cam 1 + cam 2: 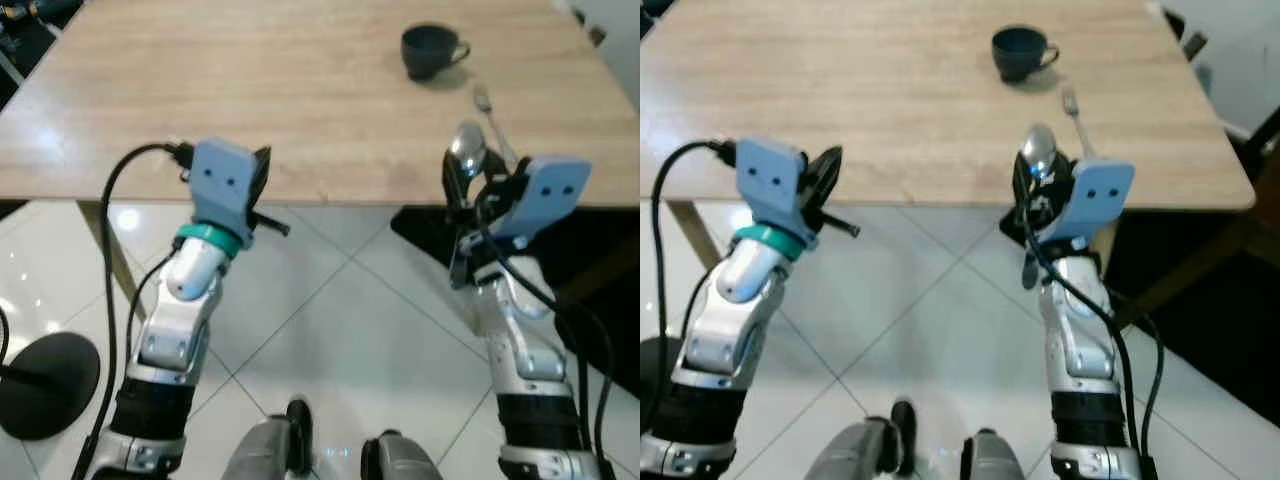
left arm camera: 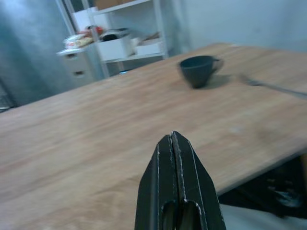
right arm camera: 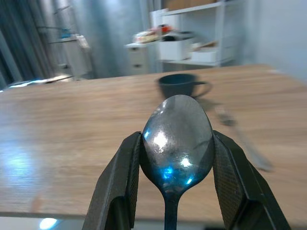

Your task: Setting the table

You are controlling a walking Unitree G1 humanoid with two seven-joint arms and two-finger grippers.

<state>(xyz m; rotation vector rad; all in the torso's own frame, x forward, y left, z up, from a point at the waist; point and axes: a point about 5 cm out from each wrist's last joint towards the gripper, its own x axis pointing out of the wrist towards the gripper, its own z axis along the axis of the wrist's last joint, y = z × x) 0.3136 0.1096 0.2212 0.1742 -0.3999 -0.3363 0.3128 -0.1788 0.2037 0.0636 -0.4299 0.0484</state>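
Observation:
My right gripper point(image 1: 468, 170) is shut on a metal spoon point(image 3: 177, 136), bowl up between its two fingers, at the near edge of the wooden table point(image 1: 250, 90). Farther back on the right of the table sits a dark cup point(image 1: 430, 48) with its handle to the right. A fork point(image 1: 493, 118) lies between the cup and my right gripper. My left gripper point(image 2: 173, 143) is shut with nothing in it, held at the table's near edge on the left.
White shelves with boxes point(image 2: 120, 45) stand beyond the far side of the table. A black round stand base point(image 1: 45, 385) rests on the tiled floor at my left. A dark chair or mat point(image 1: 590, 250) sits under the table's right side.

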